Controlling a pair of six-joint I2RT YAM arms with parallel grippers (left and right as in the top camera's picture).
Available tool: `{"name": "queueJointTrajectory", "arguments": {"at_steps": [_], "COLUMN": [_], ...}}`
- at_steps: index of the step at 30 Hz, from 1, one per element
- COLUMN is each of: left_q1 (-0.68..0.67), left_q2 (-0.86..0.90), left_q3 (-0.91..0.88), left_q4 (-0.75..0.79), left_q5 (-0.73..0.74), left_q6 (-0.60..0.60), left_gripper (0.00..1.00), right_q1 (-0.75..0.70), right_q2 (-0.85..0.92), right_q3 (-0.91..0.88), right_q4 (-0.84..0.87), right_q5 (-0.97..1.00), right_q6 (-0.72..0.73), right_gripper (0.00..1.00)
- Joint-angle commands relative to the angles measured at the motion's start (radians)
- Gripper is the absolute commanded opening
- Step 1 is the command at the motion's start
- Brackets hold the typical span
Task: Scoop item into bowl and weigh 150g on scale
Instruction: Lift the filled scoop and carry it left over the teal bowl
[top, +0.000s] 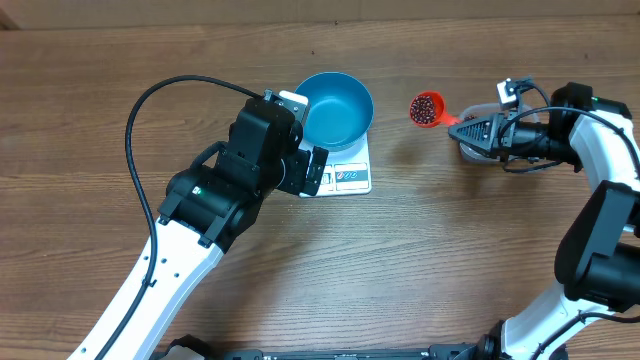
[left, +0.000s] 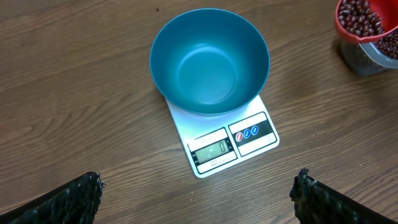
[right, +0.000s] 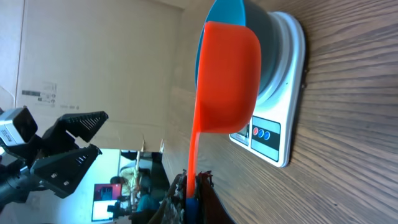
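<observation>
Beans, small dark red-brown grains, fill the red scoop clamped in the right gripper. Left gripper hangs spread wide, holding nothing, by blue bowl on scale.

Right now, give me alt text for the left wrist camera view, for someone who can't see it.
An empty blue bowl sits on a white scale on a wooden table. The open left hand shows as dark fingertips in the bottom corners; a red scoop of beans is at top right.
</observation>
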Motion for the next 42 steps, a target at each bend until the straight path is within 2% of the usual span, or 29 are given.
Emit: {"name": "queueJointTrajectory", "arguments": {"at_steps": [1, 21, 30, 42], "left_q1": [0.002, 0.002, 0.002, 0.002], "left_q2": [-0.014, -0.014, -0.014, -0.014], "left_q3": [0.021, 0.021, 0.021, 0.021], "left_q4": [0.0, 0.0, 0.0, 0.001], "left_q5": [0.008, 0.008, 0.008, 0.008], "left_q6": [0.018, 0.018, 0.018, 0.018], "left_gripper": [0.99, 0.99, 1.0, 1.0], "right_q1": [0.027, 0.162, 0.188, 0.19], "right_q2": [0.007, 0.007, 0.007, 0.007], "right_q3": [-0.005, -0.005, -0.005, -0.005], "right_q4": [0.003, 0.091, 0.201, 0.3], "right_q5": [-0.036, -0.04, -0.039, -0.038], "right_q6": [-0.016, 0.009, 0.133, 0.213], "right_gripper": [0.04, 0.04, 0.04, 0.04]}}
